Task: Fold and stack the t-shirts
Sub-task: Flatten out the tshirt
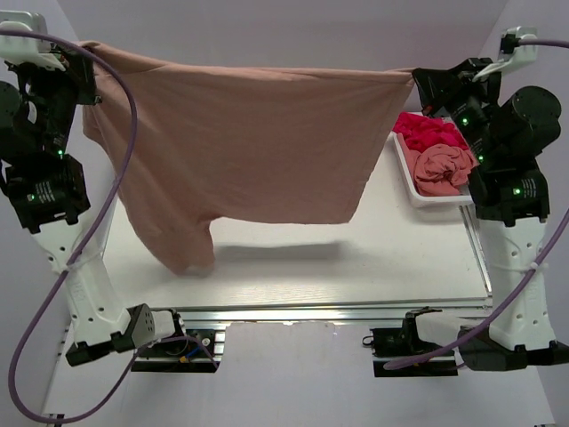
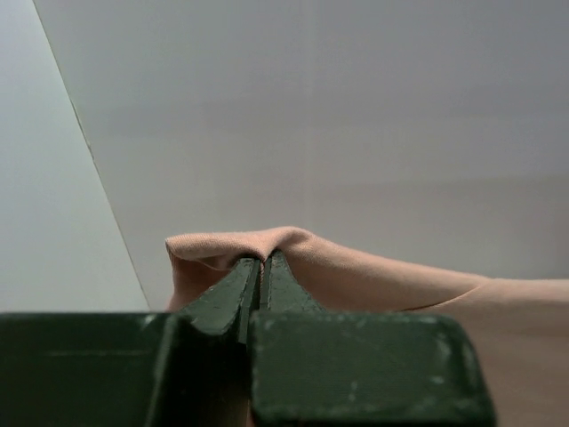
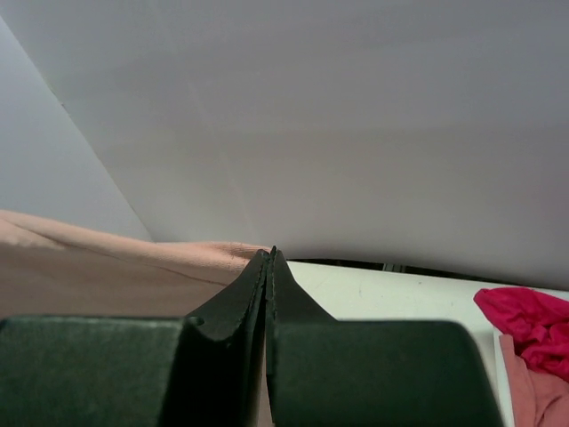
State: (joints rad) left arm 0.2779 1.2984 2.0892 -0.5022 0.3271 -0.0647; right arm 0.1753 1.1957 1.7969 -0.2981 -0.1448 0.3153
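Observation:
A dusty salmon-pink t-shirt (image 1: 249, 142) hangs spread out high over the white table (image 1: 373, 258), stretched between both arms. My left gripper (image 1: 89, 49) is shut on its upper left corner; in the left wrist view the cloth (image 2: 373, 276) bunches over the closed fingertips of that gripper (image 2: 263, 258). My right gripper (image 1: 416, 78) is shut on the upper right corner, and the fabric edge (image 3: 107, 267) ends at the tips of that gripper (image 3: 272, 252). The shirt's lower left part droops down to the table.
A white basket (image 1: 437, 201) stands at the table's right edge, holding a crumpled magenta-red shirt (image 1: 427, 129) and a crumpled salmon-pink shirt (image 1: 444, 169); both also show in the right wrist view, magenta (image 3: 529, 325) and pink (image 3: 524, 387). Grey walls enclose the table.

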